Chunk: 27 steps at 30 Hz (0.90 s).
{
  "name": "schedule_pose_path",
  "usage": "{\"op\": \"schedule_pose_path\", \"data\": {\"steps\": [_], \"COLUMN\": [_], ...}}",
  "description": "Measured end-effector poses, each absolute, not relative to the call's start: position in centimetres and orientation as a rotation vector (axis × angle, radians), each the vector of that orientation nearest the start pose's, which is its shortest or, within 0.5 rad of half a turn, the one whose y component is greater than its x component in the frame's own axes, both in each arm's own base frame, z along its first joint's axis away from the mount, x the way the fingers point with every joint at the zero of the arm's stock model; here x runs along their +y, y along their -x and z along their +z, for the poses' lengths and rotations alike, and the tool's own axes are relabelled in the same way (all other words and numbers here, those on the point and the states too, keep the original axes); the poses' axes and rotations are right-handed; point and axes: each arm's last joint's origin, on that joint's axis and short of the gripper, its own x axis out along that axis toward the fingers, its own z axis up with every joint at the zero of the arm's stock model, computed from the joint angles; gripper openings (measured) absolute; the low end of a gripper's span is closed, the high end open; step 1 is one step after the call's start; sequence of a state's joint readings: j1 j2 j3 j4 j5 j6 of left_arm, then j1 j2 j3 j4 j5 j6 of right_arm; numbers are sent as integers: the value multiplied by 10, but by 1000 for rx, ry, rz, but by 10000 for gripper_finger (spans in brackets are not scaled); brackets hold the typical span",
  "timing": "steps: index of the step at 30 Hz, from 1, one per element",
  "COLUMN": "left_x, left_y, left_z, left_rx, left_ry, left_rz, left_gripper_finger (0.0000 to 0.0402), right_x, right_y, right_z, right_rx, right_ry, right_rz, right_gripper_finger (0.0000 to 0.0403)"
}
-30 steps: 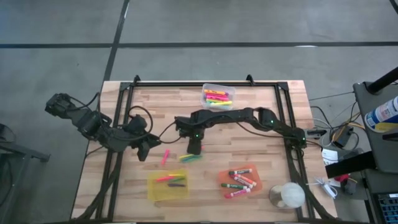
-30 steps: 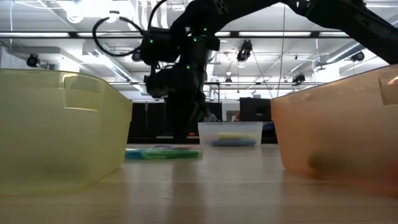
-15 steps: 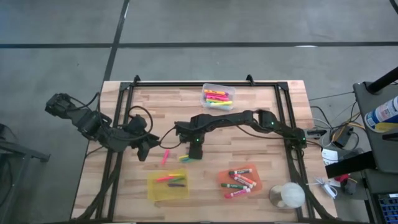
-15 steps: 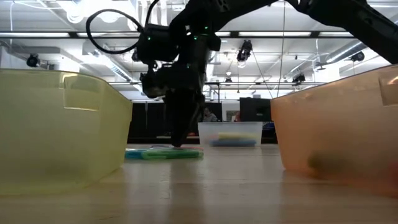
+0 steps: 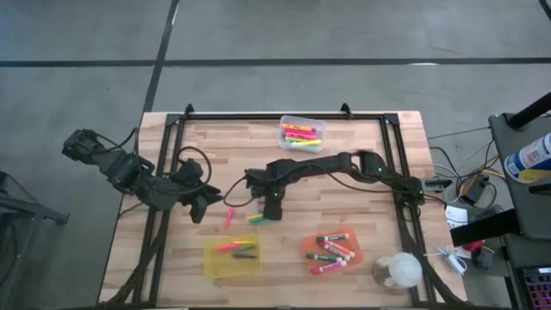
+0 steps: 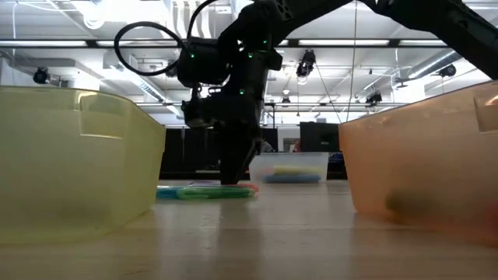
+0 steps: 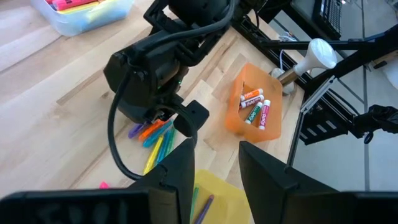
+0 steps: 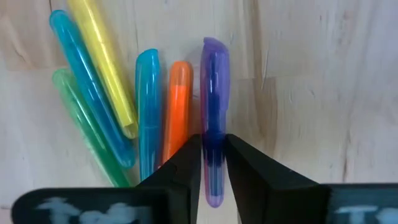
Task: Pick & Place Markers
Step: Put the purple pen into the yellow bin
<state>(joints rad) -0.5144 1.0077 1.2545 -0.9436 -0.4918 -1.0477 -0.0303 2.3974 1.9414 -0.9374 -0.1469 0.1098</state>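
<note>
While purple marker (image 8: 214,118) lies flat on table (image 5: 362,211) mid-board, long axis runs straight fwd between right gripper (image 8: 209,163) fingers, parallel w/ orange marker (image 8: 178,106) just beside it. I see fingers pinched close on purple barrel, both sides touching. Blue, yellow, green markers fan out on orange one's far side; bare wood on purple's other side. Left gripper (image 7: 214,171) hangs back near left table edge, jaws apart, holding nothing. Yellow bin (image 5: 232,257) near, toward front edge.
</note>
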Motion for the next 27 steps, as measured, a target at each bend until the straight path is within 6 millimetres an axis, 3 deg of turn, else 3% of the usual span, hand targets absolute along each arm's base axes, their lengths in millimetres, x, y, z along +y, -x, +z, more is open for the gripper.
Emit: {"op": "schedule_pose_path", "data": {"steps": [11,21,27], "left_x": [-73,-73,-72], "left_y": [-158,-157,-155], "left_z": [385,385,382], "left_rx": [548,553,584], "left_ry": [675,658,618], "left_rz": [290,286,299], "left_gripper_finger": [119,119,119], "right_x": [-11,-9,14], "right_y": [-478,-491,-493], "right_z": [132,168,194], "right_rx": [1387,1319,1307], "right_ry": [-224,-209,-190], "right_rz": [1,-4,40], "right_gripper_finger": [23,23,23]}}
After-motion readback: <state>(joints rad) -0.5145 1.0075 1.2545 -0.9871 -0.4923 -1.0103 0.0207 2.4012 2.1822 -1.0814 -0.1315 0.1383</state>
